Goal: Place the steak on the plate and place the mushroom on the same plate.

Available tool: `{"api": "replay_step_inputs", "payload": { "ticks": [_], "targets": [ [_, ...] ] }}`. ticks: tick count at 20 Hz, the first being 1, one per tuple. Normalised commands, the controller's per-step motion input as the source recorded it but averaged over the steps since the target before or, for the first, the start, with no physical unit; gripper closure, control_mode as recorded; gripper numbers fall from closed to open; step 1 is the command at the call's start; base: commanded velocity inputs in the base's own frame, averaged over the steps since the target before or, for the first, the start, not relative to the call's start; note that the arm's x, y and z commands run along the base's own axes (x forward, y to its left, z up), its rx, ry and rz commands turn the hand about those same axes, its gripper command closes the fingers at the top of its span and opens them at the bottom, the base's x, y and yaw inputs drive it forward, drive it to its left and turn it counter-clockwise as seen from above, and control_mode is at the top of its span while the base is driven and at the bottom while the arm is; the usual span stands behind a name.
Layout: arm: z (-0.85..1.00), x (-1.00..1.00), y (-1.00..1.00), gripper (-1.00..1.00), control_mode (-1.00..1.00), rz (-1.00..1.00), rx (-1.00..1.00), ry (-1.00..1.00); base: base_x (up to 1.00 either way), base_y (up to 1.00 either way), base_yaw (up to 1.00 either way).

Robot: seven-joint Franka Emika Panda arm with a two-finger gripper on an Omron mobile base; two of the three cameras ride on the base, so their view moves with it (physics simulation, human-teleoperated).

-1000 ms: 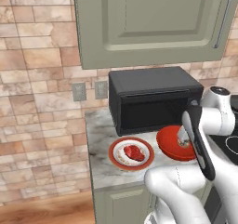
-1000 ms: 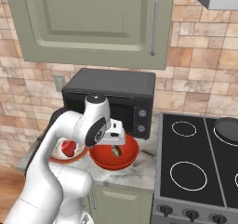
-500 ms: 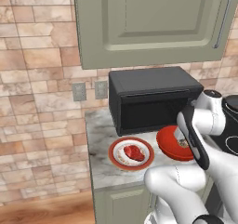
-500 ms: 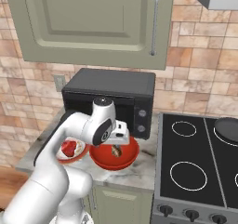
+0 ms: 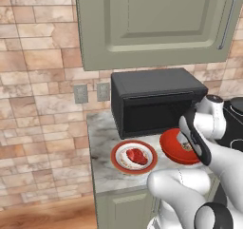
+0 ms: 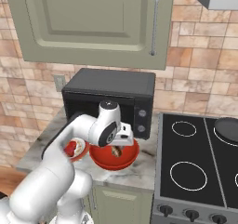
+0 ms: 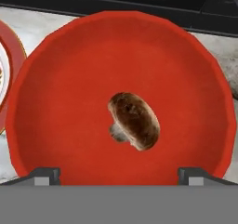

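The steak (image 5: pixel 136 155) lies on the red-rimmed white plate (image 5: pixel 120 165), on the counter in front of the microwave. Just right of the plate stands a red bowl (image 5: pixel 172 150) with the brown mushroom (image 7: pixel 134 121) at its middle, also visible as the mushroom (image 6: pixel 117 152) from the right. My gripper (image 7: pixel 119 174) hangs straight above the bowl, open. Its fingertips (image 7: pixel 46 175) stand wide apart on either side of the mushroom with nothing between them. In the right base view the plate (image 6: pixel 82 147) and steak (image 6: pixel 70 148) peek out behind my arm.
A black microwave (image 5: pixel 154 100) stands right behind the plate and bowl, under a green wall cabinet (image 5: pixel 152 23). A black stovetop (image 6: pixel 195 167) lies to the right of the bowl. The counter's front edge (image 5: pixel 123 187) runs close to the plate.
My hand has shifted a little to the right and lower over the red bowl. The jaws stayed wide. Steak, plate and mushroom have not moved.
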Motion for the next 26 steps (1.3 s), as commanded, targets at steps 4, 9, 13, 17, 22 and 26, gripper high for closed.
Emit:
{"api": "replay_step_inputs", "payload": {
  "ticks": [4, 9, 13, 17, 22, 26],
  "targets": [
    [-0.27, 0.16, -0.04, -1.0, -1.0, 0.0, 0.0, 0.0, 0.0, 0.0, 0.0],
    [-0.25, 0.17, 0.0, -1.0, -1.0, 0.0, 0.0, 0.0, 0.0, 0.0, 0.0],
    [-0.21, 0.18, 0.0, -1.0, -1.0, 0.0, 0.0, 0.0, 0.0, 0.0, 0.0],
    [-0.2, 0.15, -0.04, -1.0, -1.0, 0.0, 0.0, 0.0, 0.0, 0.0, 0.0],
    [-0.18, 0.12, -0.06, -1.0, -1.0, 0.0, 0.0, 0.0, 0.0, 0.0, 0.0],
    [-0.19, 0.08, -0.01, -1.0, -1.0, 0.0, 0.0, 0.0, 0.0, 0.0, 0.0]
  ]
}}
